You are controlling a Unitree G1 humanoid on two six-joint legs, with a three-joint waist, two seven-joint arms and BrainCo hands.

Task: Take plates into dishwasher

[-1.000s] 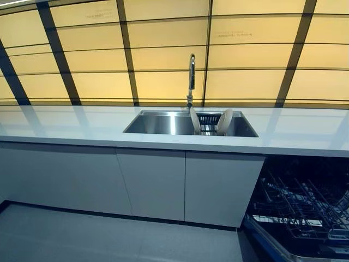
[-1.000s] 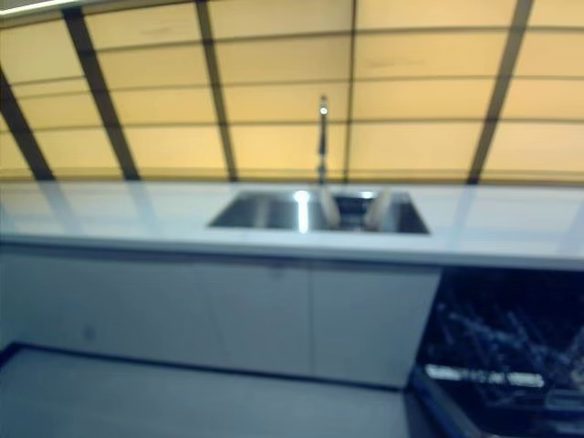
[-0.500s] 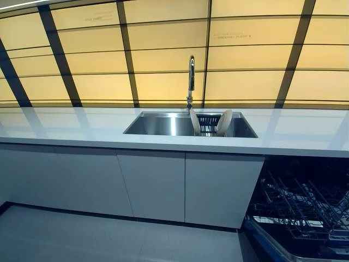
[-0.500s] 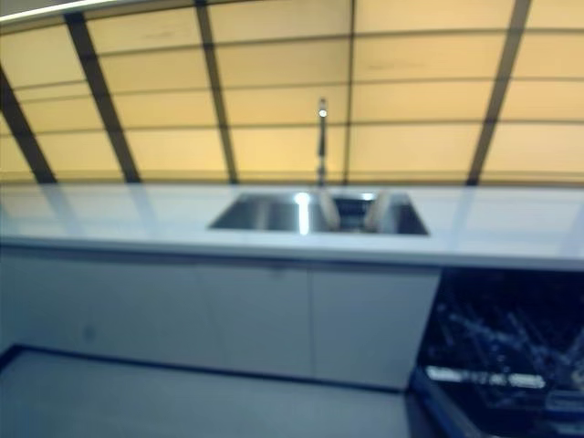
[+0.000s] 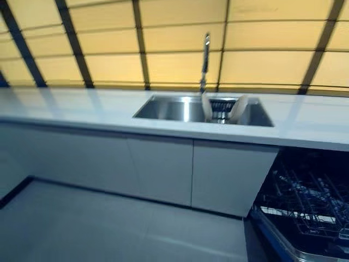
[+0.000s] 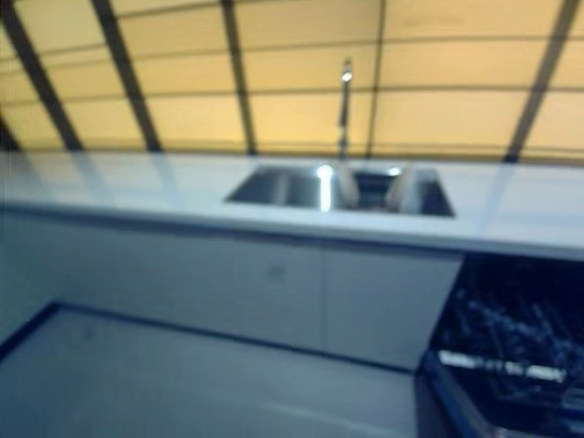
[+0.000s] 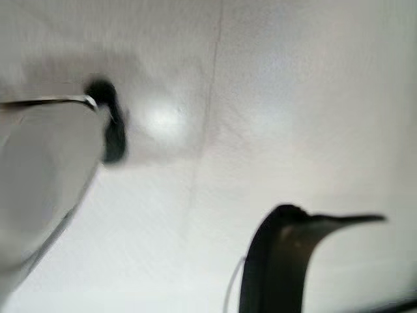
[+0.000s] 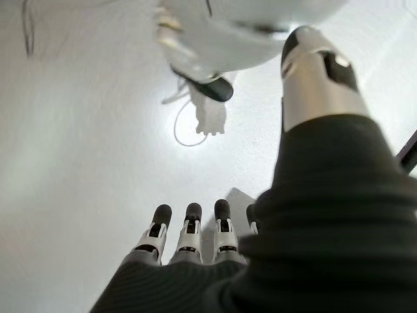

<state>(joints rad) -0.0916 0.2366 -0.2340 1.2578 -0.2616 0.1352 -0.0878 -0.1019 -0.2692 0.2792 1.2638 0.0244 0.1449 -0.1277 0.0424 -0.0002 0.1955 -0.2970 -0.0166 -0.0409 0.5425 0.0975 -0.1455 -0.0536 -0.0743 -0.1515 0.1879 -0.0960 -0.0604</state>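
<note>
Standing on edge in the sink [image 5: 163, 109], two plates [image 5: 239, 108] lean just right of the tap [image 5: 205, 60]; the open dishwasher [image 5: 305, 204] lies lower right. Only the wrist view shows the right hand [image 8: 195, 241], fingers straight, empty. The left hand's state cannot be told.

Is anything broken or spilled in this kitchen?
No, nothing looks broken or spilled. Two plates stand on edge in the sink under the faucet. The dishwasher is open with its rack out, ready for them. The right hand hangs open and empty over the floor.
</note>
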